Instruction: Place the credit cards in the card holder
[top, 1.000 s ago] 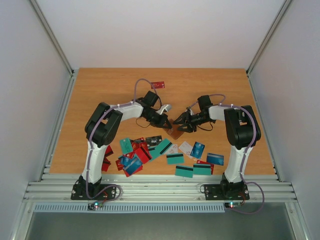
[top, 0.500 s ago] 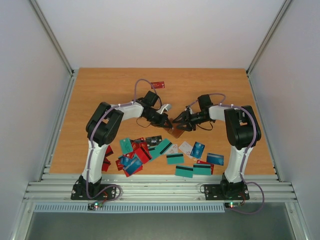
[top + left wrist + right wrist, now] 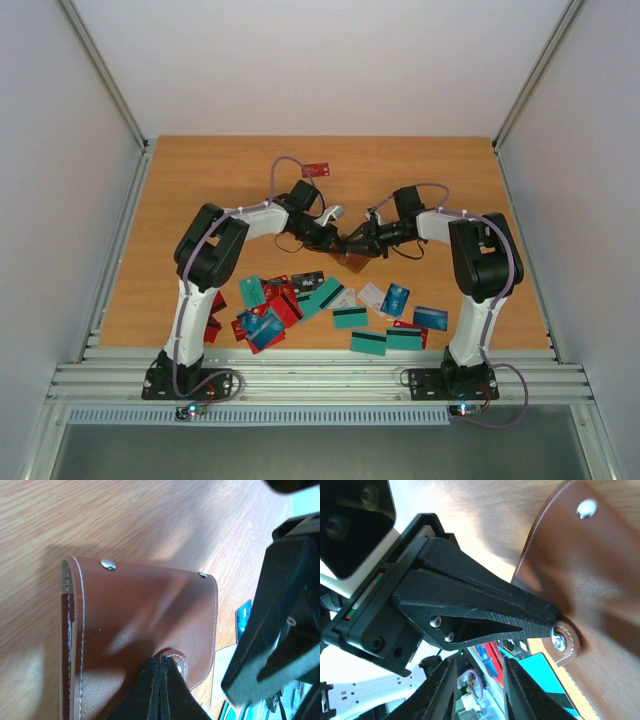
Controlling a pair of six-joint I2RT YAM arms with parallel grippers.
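Holding tool, left gripper (image 3: 161,662): clenched on the snap flap of the card holder (image 3: 145,615).
Second tool, right gripper (image 3: 475,667): fingers apart, nothing between them.
Location, card holder: centre of the table (image 3: 200,180).
Location, credit cards (image 3: 330,300): along the near edge.

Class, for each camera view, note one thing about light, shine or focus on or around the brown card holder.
Left wrist: the card holder is sharp, a pale sheen crosses its leather, and a soft shadow lies beside it on the table. Right wrist: glare washes out the table at the top, while the left gripper is crisp. Top external: even light, only faint shadows.
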